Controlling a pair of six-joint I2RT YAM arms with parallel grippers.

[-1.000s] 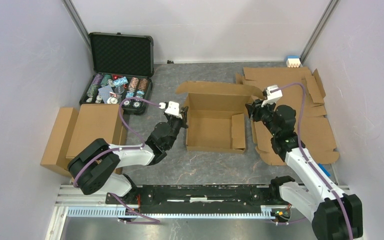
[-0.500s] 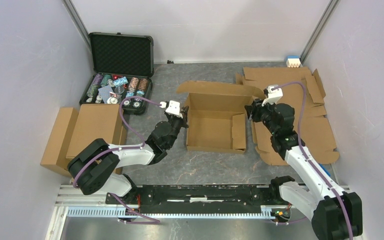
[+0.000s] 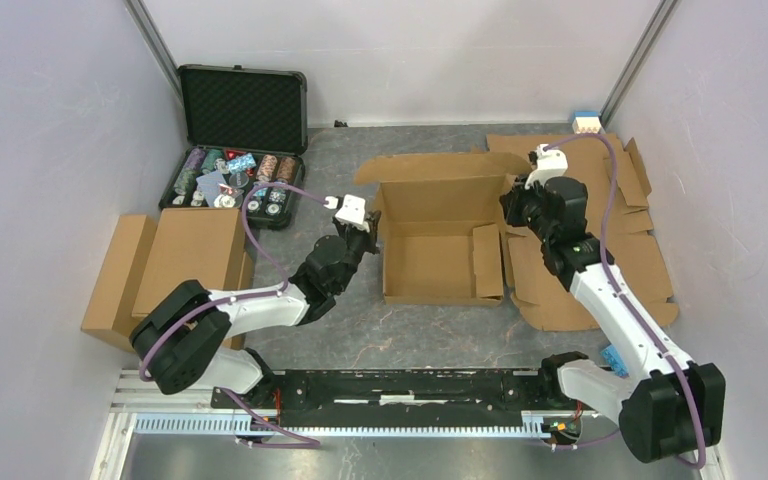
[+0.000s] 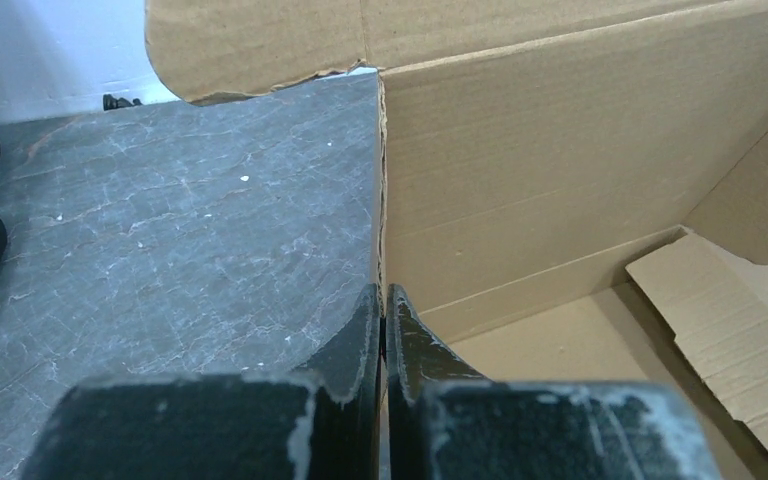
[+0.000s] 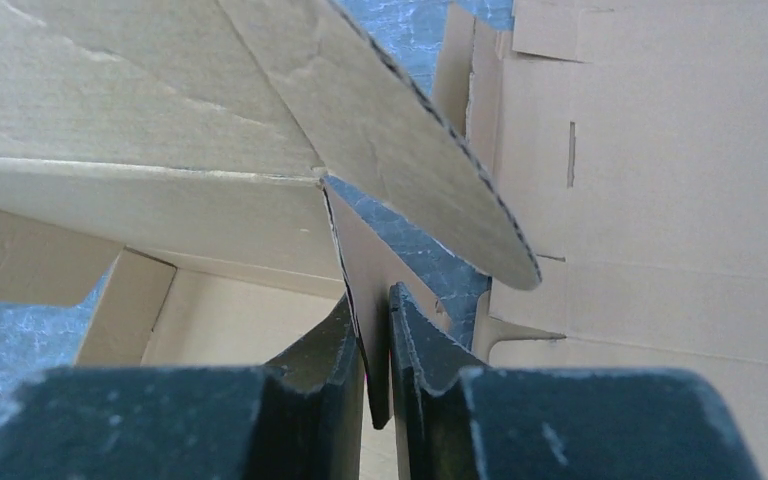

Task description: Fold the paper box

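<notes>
The paper box (image 3: pixel 430 262) stands open in the middle of the table, its lid flap (image 3: pixel 430 166) leaning back. My left gripper (image 3: pixel 372 228) is shut on the top edge of its left wall; in the left wrist view the jaws (image 4: pixel 382 300) pinch that thin edge, with the box's inside (image 4: pixel 560 150) to the right. My right gripper (image 3: pixel 511 206) is at the box's back right corner. There, in the right wrist view, the gripper (image 5: pixel 370 305) is closing on a narrow upright side flap (image 5: pixel 360 250), with the lid's rounded ear (image 5: pixel 400 130) above it.
A black case of poker chips (image 3: pixel 240 140) lies open at the back left. Brown closed boxes (image 3: pixel 170 265) sit at the left. Flat cardboard sheets (image 3: pixel 620 230) cover the right side, right next to the box. A small blue-and-white item (image 3: pixel 586 123) stands in the back right corner.
The box has slid a little to the right, both arms moving with it. My right gripper has gone from part open to nearly shut on the right side flap.
</notes>
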